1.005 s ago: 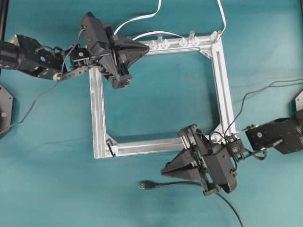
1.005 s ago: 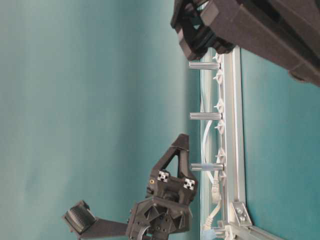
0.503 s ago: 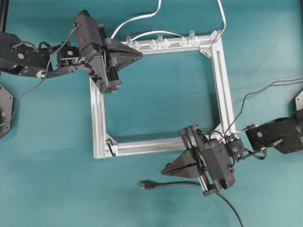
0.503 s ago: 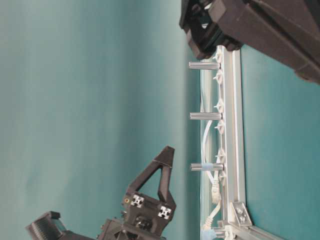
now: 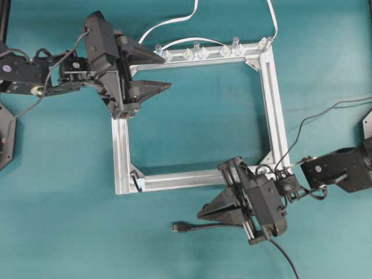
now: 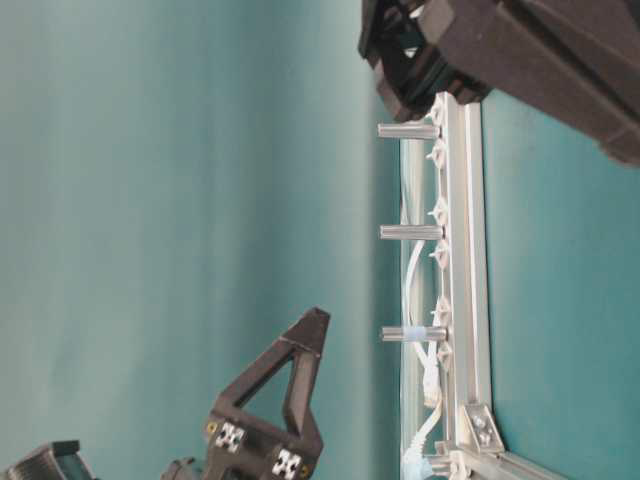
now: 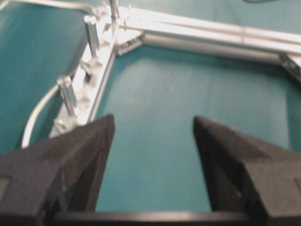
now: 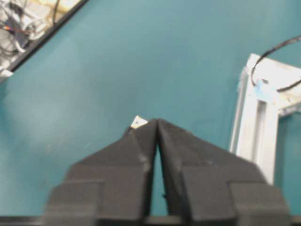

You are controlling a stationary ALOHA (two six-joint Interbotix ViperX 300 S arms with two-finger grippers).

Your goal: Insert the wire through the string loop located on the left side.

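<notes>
A teal table [image 5: 58, 232] fills the scene. On it lies a square aluminium frame [image 5: 273, 104], with clear clips and small upright posts [image 6: 408, 232] along its far rail; a white cable [image 5: 168, 22] curls just behind that rail.

The left arm reaches in over the frame's upper-left corner. The left gripper [image 5: 161, 72] has its fingers spread wide apart, one over the far rail and one over the open middle of the frame, and nothing sits between them; the wrist view shows only bare teal in the gap [image 7: 153, 127].

The right arm comes in from the right, its gripper [image 5: 201, 213] just outside the near rail, by the frame's lower-right corner. Its fingers stand nearly together, only a thin slit showing between them in the wrist view [image 8: 156, 123]. They pinch nothing.

The wire [image 5: 209, 226] lies on the table in front of the near rail, passing under the right gripper and off toward the bottom edge, its plug [image 5: 179, 227] pointing left, apart from the fingertips.

The loop [image 5: 138, 183] sits at the frame's lower-left corner, a small dark thing against the silver; the plug is near it but outside the frame.
</notes>
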